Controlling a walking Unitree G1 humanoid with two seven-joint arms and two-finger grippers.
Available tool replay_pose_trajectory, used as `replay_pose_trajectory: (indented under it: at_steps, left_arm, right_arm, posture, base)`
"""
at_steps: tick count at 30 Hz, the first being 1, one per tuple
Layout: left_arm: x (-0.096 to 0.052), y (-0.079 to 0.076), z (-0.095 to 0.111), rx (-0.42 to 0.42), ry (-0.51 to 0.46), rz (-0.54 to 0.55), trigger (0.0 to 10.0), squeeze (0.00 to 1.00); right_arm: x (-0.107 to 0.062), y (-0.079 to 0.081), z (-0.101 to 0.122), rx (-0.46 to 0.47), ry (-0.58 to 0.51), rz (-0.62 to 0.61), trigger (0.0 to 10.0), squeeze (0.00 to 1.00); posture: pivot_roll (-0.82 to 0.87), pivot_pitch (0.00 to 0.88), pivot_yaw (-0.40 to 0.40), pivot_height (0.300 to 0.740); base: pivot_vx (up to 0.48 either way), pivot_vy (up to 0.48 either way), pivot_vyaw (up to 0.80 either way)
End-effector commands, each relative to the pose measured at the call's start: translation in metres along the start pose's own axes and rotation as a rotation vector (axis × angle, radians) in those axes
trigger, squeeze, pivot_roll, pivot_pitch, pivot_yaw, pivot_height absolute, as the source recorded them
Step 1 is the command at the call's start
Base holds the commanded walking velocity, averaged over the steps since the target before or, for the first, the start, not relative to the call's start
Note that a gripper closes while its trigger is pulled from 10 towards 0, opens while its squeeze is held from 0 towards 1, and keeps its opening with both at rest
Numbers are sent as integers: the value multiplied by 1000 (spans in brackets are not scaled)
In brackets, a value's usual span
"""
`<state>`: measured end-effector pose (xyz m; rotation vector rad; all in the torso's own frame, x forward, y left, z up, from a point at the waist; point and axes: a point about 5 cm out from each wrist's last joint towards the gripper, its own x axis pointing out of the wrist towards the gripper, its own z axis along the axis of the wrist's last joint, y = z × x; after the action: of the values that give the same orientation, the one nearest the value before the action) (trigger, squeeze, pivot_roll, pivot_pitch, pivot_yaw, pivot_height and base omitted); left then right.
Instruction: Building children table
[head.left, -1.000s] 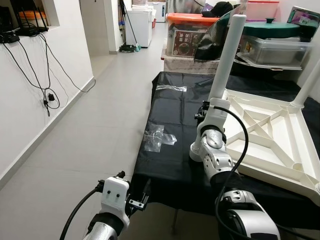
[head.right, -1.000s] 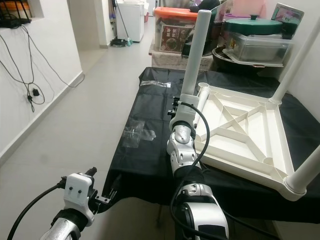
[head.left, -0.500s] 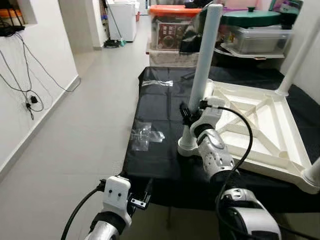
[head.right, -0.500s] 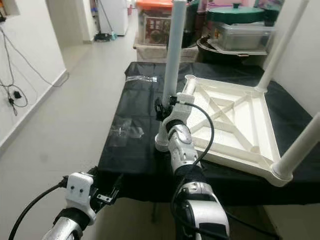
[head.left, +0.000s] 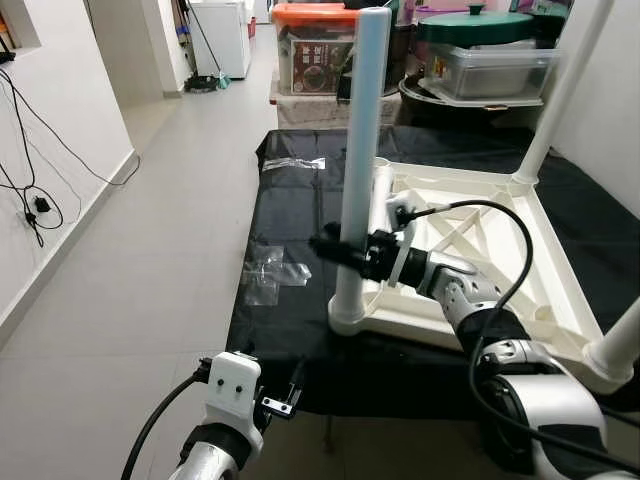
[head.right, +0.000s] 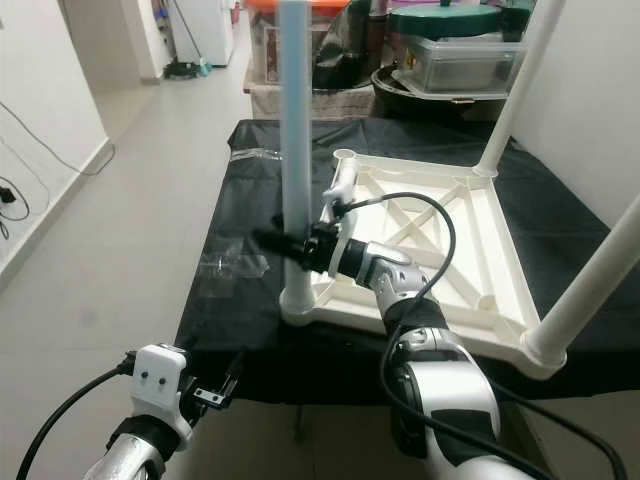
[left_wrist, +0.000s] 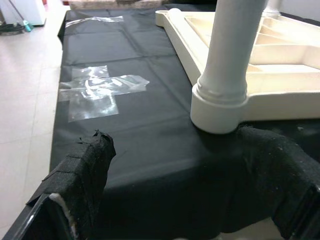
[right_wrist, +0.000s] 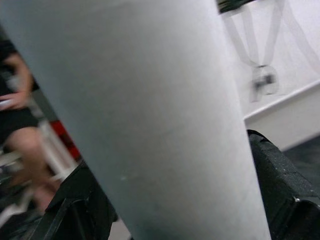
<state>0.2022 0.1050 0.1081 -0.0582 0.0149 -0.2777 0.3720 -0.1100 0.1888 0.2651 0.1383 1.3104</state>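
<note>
While the head cameras look down a tiled hallway, an upside-down white children's table (head.left: 480, 230) lies on a black cloth (head.left: 300, 215) spread over a low surface. Its near-left table leg (head.left: 358, 150) stands upright in a corner socket, and other legs rise at the far and near right corners. The right gripper (head.left: 338, 248) reaches in from the right, its black fingers set one on each side of that leg, low on the shaft, open around it. The right wrist view adds the close-up: the pale leg (right_wrist: 150, 125) runs between the two padded fingers (right_wrist: 280, 185), and a person's leg and arm appear blurred behind it. The left gripper (head.left: 285, 398) hangs low at the near edge of the cloth, fingers apart and holding nothing. Its wrist view shows what the head views barely resolve: the leg's round socket (left_wrist: 220, 107) seated on the cloth, and strips of clear tape (left_wrist: 97, 90) stuck crosswise on the cloth. Storage boxes (head.left: 320, 50) stand behind the table.
</note>
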Motion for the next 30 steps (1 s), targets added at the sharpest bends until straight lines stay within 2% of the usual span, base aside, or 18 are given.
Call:
replay_pose_trajectory:
  at_steps: [1,2,3,7,12,14,16,17,18,19,20,21,23,25,26,28,29,30]
  left_arm:
    - [-1,-1,-2,3,15,-1,10000,0]
    - [-2,-1,-2,3,15,-1,10000,0]
    - [-2,-1,-3,3,16,-1,10000,0]
    - [-2,-2,-3,2,17,-1,10000,0]
    - [-3,-2,-3,1,18,-2,10000,0]
    - [-3,-3,-4,1,19,-3,10000,0]
    - [-2,-2,-4,0,20,-3,10000,0]
    - [-2,-2,-4,0,20,-3,10000,0]
    - [-2,-2,-4,0,20,-3,10000,0]
    - [-3,-2,-4,-1,21,-4,10000,0]
    - [-3,-2,-4,-1,21,-4,10000,0]
    - [-3,-2,-4,-1,21,-4,10000,0]
    - [-3,-2,-4,-1,23,-6,10000,0]
    - [-3,-2,-4,-1,23,-6,10000,0]
    - [-3,-1,-5,-1,23,-7,10000,0]
    - [-3,-1,-5,-1,23,-7,10000,0]
    - [-3,-1,-4,1,24,-8,10000,0]
    - [-3,-1,-4,1,24,-8,10000,0]
  right_arm:
    - [8,5,-2,17,38,82,10000,0]
    - [8,6,-2,18,42,96,10000,0]
    - [9,6,-2,11,53,103,0,0]
    - [10,6,-4,-15,60,98,0,0]
    - [13,1,-5,-40,25,-11,0,0]
    - [14,-6,-2,-56,-23,-145,0,0]
    - [13,-19,3,-94,-80,-435,0,0]
    - [13,-19,3,-94,-80,-435,0,0]
    - [11,-23,5,-109,-99,-533,0,0]
    - [0,-34,4,-139,-78,-797,0,0]
    - [-10,-40,3,-163,-61,-967,0,0]
    - [-10,-40,3,-163,-61,-967,0,0]
    - [-38,-48,0,-117,-137,-1308,0,0]
    - [-38,-48,0,-117,-137,-1308,0,0]
    - [-46,-48,-3,-72,-189,-1418,0,0]
    - [-46,-48,-3,-72,-189,-1418,0,0]
    - [-53,-47,-7,-46,-228,-1520,0,0]
    - [-53,-47,-7,-46,-228,-1520,0,0]
  posture:
    - [68,0,-29,740]
    - [68,0,-29,740]
    - [70,0,-30,740]
    - [70,0,-32,740]
    - [68,0,-28,740]
    - [68,0,-28,740]
    - [68,0,-28,740]
    - [68,0,-28,740]
    - [68,0,-28,740]
    - [60,0,-22,740]
    - [60,0,-22,740]
    - [60,0,-22,740]
    - [58,0,-13,740]
    - [58,0,-13,740]
    - [62,0,-10,740]
    - [62,0,-10,740]
    - [70,0,-13,740]
    - [70,0,-13,740]
  base:
    - [0,0,0]
    - [0,0,0]
    - [0,0,0]
    - [0,0,0]
    - [0,0,0]
    - [0,0,0]
    - [0,0,0]
    - [0,0,0]
    - [0,0,0]
    - [0,0,0]
    - [0,0,0]
    - [0,0,0]
    - [0,0,0]
    - [0,0,0]
    - [0,0,0]
    - [0,0,0]
    - [0,0,0]
    - [0,0,0]
